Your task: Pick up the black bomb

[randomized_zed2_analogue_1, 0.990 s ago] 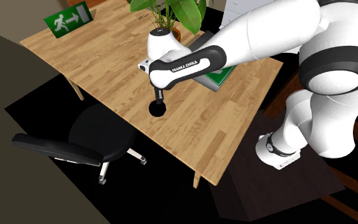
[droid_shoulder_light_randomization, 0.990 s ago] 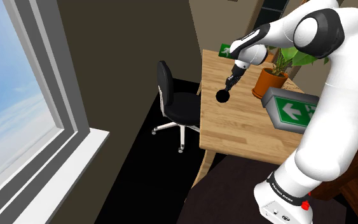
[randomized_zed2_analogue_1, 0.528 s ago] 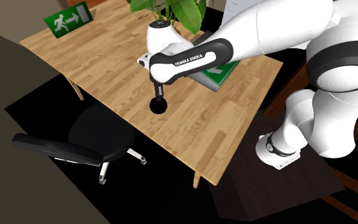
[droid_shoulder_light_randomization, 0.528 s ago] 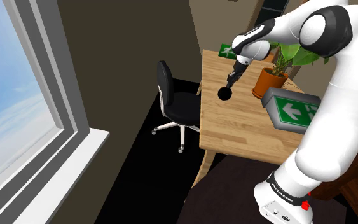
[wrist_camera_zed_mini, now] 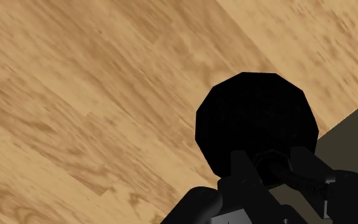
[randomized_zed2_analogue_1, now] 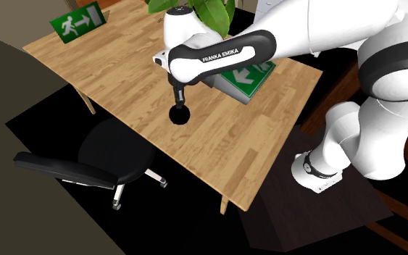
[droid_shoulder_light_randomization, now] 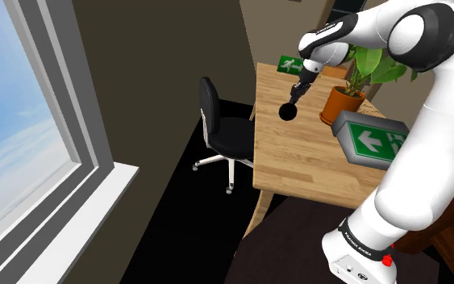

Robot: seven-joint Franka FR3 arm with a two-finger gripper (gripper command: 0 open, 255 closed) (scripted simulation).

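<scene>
- Pinching bomb (wrist_camera_zed_mini: 257, 121) at its top with gripper (wrist_camera_zed_mini: 271, 159), fingers (wrist_camera_zed_mini: 241, 164) pressing in from both sides.
- Hanging it straight under the downward-pointing gripper, over table (randomized_zed2_analogue_1: 122, 65).
- Holding it close to table edge on chair (randomized_zed2_analogue_1: 111, 152) side, as seen in second exterior view.
- Reaching in from above, white arm (randomized_zed2_analogue_1: 224, 56) crossing over table.
- Sitting farther back on table: plant (droid_shoulder_light_randomization: 342, 101), green sign (droid_shoulder_light_randomization: 370, 141) just beside it, second sign (randomized_zed2_analogue_1: 77, 22) standing at far corner.
</scene>
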